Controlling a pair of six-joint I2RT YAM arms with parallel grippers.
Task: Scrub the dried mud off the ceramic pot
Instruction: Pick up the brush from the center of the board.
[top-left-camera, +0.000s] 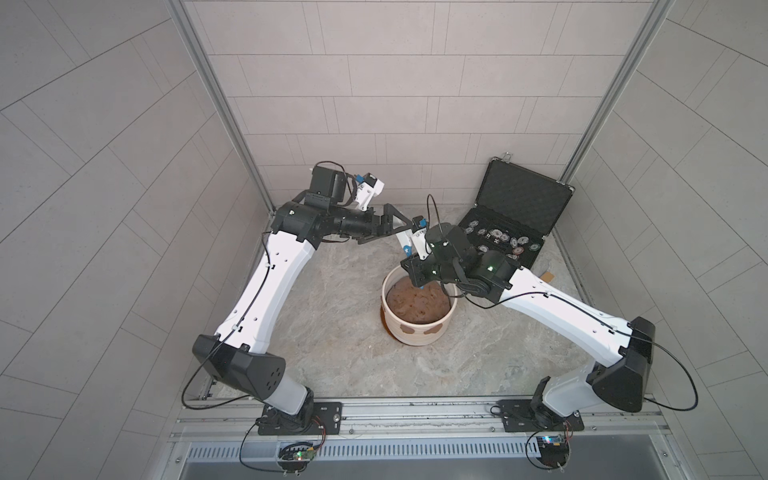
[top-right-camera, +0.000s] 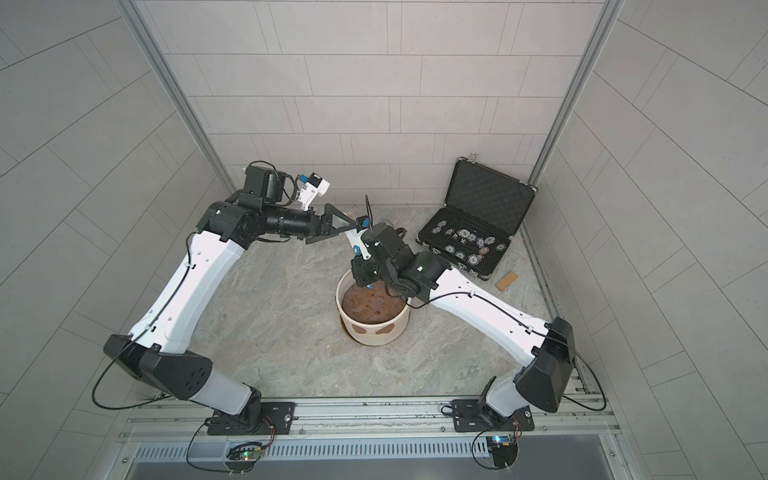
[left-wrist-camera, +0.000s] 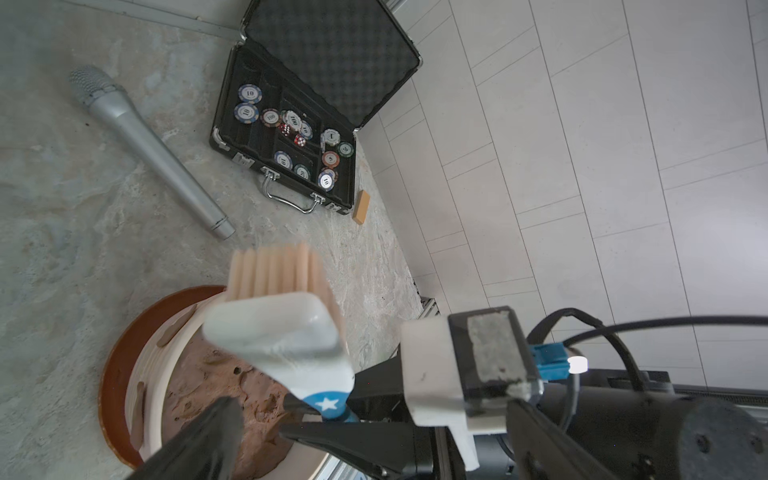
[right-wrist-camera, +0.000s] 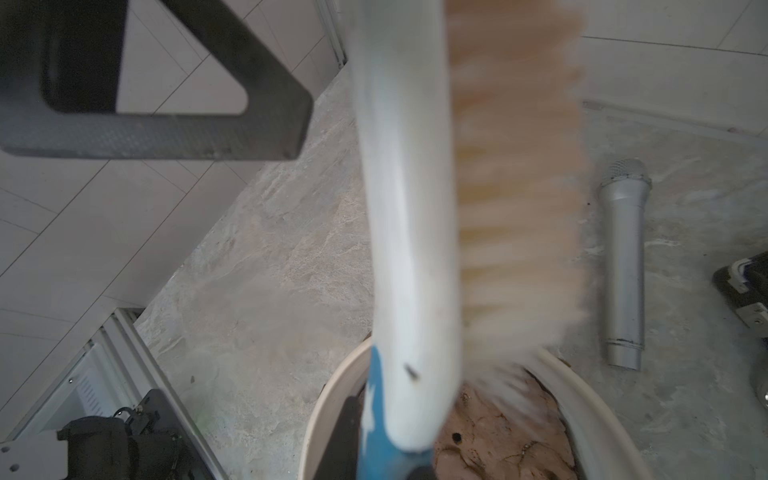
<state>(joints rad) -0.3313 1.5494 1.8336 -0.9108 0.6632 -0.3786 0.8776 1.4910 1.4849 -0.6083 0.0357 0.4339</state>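
On the worktop (top-left-camera: 332, 353) | we are seeing the ceramic pot (top-left-camera: 415, 337), dried mud (top-left-camera: 432, 331) on its near wall | right pincer (top-left-camera: 419, 283) is clamping the brush (left-wrist-camera: 282, 332) over its rim | left pincer (top-left-camera: 400, 230) is gaping alongside.

Both arms wore white shells between black joint housings: left arm (top-left-camera: 266, 286), right arm (top-left-camera: 557, 305). Black cables (left-wrist-camera: 706, 320) trailed along each. The left gripper (top-left-camera: 403, 230) had black triangular-frame fingers (right-wrist-camera: 145, 137). A green light (top-left-camera: 490, 268) glowed on the right arm. Small heads on the black base plates (top-left-camera: 328, 415) looked like screws.
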